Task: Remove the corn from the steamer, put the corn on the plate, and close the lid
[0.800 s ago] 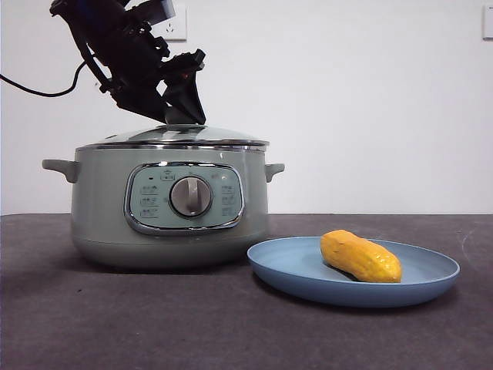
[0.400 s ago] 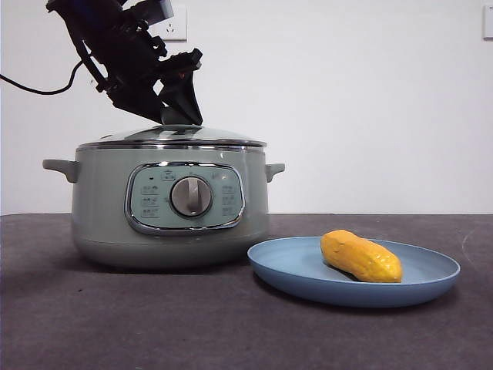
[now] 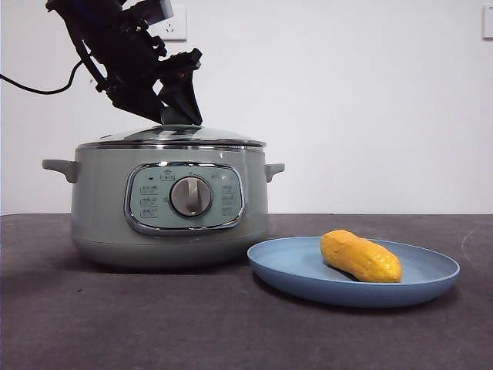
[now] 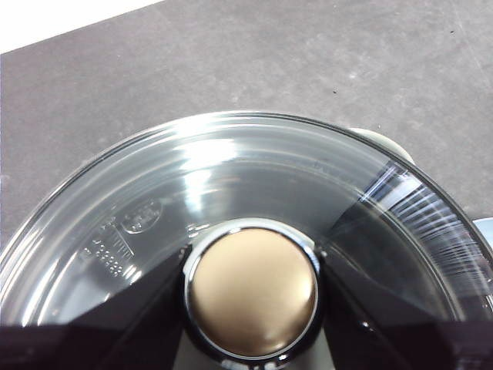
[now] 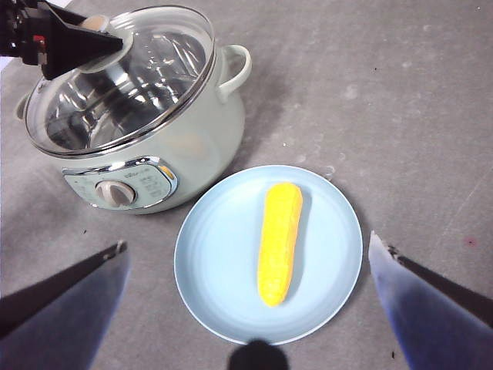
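The left gripper [image 4: 251, 308] brackets the knob of the domed glass lid [image 3: 173, 136], seated on the sage-green steamer [image 3: 100, 200]; whether it clamps, I cannot tell. Below the spread-open right gripper [image 5: 246, 254], the yellow-orange corn [image 5: 279, 240] lies on the light-blue plate [image 5: 216, 254]

The lid [image 4: 254, 208] hides the steamer's [image 3: 169, 204] inside in the front view.

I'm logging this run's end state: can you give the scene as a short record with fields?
corn: lying on the plate, corn
plate: plate on the table beside the steamer
steamer: steamer with the lid on it
lid: lid seated on the rim, knob between the left hand's jaws
left hand: left hand at the knob
right hand: right hand open above the plate
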Robot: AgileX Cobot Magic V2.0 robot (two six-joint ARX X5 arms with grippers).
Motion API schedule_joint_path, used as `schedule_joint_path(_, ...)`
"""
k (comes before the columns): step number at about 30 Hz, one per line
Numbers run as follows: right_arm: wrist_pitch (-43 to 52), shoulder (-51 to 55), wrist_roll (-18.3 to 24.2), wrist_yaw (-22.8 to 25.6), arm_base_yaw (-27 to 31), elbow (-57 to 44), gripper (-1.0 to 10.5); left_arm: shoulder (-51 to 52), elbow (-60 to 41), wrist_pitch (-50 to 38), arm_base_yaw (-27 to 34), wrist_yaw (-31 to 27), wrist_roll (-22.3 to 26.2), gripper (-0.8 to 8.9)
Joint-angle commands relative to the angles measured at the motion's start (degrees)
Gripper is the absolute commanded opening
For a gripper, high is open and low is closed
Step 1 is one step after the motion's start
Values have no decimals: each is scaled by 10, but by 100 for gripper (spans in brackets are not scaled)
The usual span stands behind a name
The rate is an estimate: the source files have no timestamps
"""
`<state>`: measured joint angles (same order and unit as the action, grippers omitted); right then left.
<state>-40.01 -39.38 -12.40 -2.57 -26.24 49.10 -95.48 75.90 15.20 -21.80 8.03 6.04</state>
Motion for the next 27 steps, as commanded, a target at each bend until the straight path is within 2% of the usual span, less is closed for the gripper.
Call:
schedule_joint_path(1,5,0,5,1,0,-3,567,-10,-10,27,2,-6,17,-8)
schedule_joint_path(27,5,-20,9,1,0,-3,567,-5,21,52,2,-19,32,-9)
